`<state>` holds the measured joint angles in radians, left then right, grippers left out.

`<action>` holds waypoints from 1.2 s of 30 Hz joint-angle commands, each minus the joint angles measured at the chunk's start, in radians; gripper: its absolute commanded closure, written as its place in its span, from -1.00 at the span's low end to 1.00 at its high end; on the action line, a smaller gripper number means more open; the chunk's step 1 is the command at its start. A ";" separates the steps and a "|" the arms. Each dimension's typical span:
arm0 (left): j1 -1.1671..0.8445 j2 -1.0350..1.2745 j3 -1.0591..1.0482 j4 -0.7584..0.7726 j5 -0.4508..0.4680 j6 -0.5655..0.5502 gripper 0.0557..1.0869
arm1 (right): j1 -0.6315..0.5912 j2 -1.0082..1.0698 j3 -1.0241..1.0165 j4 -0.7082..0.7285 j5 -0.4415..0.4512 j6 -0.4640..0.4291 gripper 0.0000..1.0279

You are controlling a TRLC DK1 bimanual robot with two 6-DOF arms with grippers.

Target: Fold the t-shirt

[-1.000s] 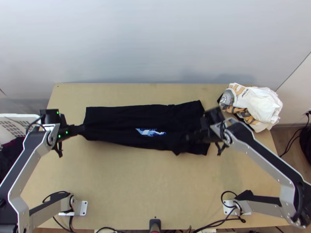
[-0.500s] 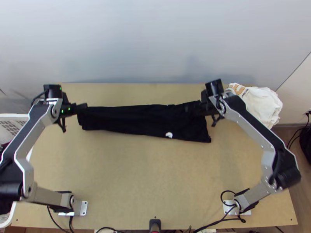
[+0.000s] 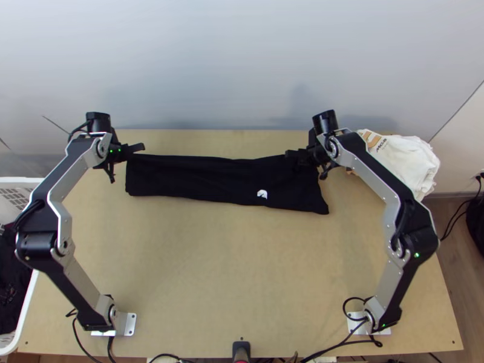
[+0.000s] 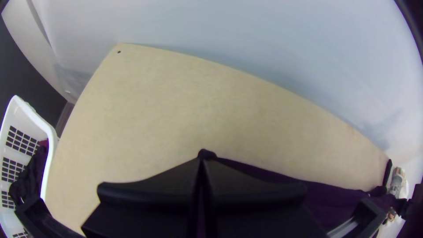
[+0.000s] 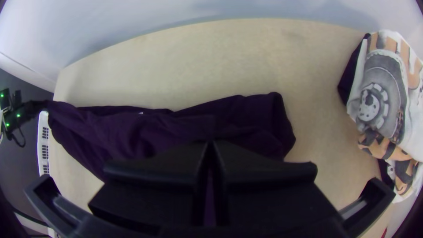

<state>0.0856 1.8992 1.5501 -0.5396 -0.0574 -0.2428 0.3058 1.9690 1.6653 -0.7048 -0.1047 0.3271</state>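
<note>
- The black t-shirt (image 3: 212, 181) lies as a long, narrow strip across the far half of the worktop (image 3: 230, 272), its length running left to right. The number of layers cannot be told.
- The left end effector (image 4: 202, 161) is closed on the garment's far left corner, above the far left part of the worktop. This hold presumably fixes one end of the upper layer.
- The right end effector (image 5: 210, 143) is closed and appears to pinch the cloth, above the far right part of the worktop. Paired holds likely keep the folding edge taut and straight.
- Relative to both end effectors, the t-shirt extends between them and toward the near edge of the worktop; its right end projects beyond the right end effector.
- A white part of the print (image 3: 262, 194) faces up on the strip; the rest is probably covered by the fold.
- The lengthwise fold appears nearly complete. Release should be gentle, as the fingers could drag the upper layer out of line.
- The white garment (image 3: 402, 163) lies at the far right corner of the worktop.
</note>
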 commanded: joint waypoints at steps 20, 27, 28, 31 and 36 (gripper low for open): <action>-0.029 0.047 0.082 -0.095 -0.036 -0.010 -0.77 | 0.019 0.079 0.140 -0.048 0.033 0.053 -0.93; -0.023 -0.060 -0.061 -0.105 -0.042 0.022 -0.80 | 0.055 -0.047 0.172 -0.087 0.031 0.064 -0.93; -0.023 -0.068 -0.088 -0.092 -0.048 0.028 -0.80 | 0.067 -0.061 0.174 -0.104 0.031 0.063 -0.93; -0.023 -0.074 -0.151 -0.059 -0.067 0.045 -0.83 | 0.110 -0.104 0.171 -0.147 0.010 0.056 -0.93; -0.033 -0.051 -0.211 0.013 -0.070 0.040 -0.83 | 0.179 -0.122 0.156 -0.183 -0.003 0.047 -0.93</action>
<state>0.0616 1.8492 1.4342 -0.5945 -0.1169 -0.2089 0.4088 1.8965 1.8263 -0.8398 -0.0917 0.3847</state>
